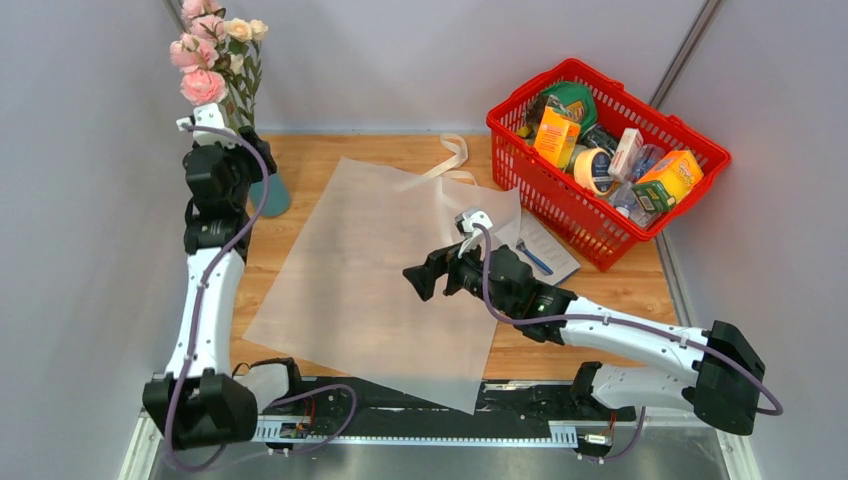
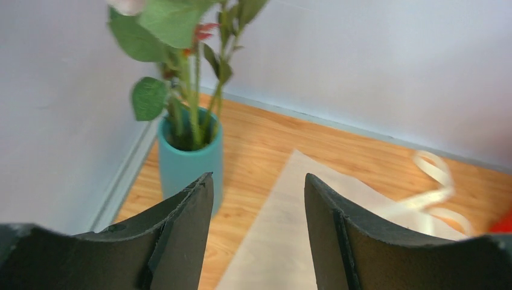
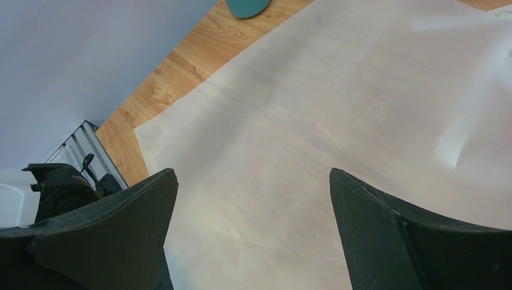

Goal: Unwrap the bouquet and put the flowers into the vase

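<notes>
Left wrist view: flowers [image 2: 194,90] in the vase [image 2: 190,164], just beyond the wide, empty left tool [image 2: 258,179].

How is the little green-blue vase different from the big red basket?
The vase is teal, round and smooth-walled; the basket is red, boxy and full of holes. The vase holds flowers; the basket holds boxes. The vase is much smaller. Both stand on the wooden table, at its far side.

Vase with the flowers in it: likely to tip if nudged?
Probably top-heavy: the flowers stand far taller than the narrow vase. It may slide before tipping, since the wooden table looks smooth. The stems sit loosely in the mouth, so they could shift.
</notes>
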Controlling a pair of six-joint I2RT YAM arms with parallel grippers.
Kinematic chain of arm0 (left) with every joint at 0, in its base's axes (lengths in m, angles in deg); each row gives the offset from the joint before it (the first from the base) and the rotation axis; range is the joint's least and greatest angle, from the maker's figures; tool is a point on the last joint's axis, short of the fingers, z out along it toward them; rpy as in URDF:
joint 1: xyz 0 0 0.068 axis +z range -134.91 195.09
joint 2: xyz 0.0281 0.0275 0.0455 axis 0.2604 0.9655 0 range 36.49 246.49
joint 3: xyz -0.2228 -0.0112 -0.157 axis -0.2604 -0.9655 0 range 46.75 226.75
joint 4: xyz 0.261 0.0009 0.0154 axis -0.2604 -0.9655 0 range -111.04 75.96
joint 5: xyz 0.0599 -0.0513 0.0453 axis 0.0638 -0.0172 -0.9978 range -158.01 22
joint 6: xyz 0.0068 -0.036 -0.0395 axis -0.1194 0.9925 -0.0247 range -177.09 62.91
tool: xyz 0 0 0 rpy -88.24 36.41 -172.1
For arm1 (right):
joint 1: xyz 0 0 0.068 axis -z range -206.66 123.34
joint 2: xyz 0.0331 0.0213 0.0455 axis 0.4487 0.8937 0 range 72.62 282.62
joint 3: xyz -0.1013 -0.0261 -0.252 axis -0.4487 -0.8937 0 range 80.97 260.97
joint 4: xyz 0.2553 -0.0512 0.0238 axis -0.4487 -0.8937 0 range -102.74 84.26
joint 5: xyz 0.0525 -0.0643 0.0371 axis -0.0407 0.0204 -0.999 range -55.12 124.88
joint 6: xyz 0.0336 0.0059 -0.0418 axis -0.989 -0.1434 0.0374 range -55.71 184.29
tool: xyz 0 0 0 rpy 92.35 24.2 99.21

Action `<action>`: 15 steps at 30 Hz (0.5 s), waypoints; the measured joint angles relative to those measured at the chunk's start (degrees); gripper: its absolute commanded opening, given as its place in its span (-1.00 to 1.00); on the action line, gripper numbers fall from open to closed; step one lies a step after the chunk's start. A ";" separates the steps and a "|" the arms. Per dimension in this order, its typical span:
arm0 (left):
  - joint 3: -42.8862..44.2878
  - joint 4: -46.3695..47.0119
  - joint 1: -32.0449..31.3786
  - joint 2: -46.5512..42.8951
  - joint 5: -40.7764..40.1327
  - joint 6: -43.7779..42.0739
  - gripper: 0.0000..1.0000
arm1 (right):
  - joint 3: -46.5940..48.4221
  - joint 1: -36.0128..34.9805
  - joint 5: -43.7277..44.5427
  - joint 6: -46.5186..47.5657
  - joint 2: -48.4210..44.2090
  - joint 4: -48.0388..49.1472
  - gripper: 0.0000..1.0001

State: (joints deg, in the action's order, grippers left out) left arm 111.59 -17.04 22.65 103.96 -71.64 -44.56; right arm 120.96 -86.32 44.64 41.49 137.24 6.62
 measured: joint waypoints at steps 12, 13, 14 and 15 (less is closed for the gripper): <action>-16.44 -0.42 -0.85 -20.92 31.06 17.07 0.33 | 1.79 0.00 9.40 -0.92 -7.91 -10.16 1.00; -18.23 -0.20 -1.92 -21.46 33.24 18.38 0.33 | 1.79 0.00 10.58 -0.90 -9.64 -10.93 1.00; -19.45 -0.11 -2.82 -21.79 34.56 19.08 0.33 | 1.79 0.00 11.41 -0.87 -10.99 -11.61 1.00; -21.07 0.09 -4.15 -22.21 35.67 19.54 0.33 | 1.79 0.00 12.07 -0.85 -12.13 -12.26 1.00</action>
State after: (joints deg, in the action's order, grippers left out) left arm 90.52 -16.96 18.49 81.75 -35.97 -25.02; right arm 122.75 -86.32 56.71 40.63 125.11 -5.64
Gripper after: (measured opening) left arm 0.664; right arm 0.998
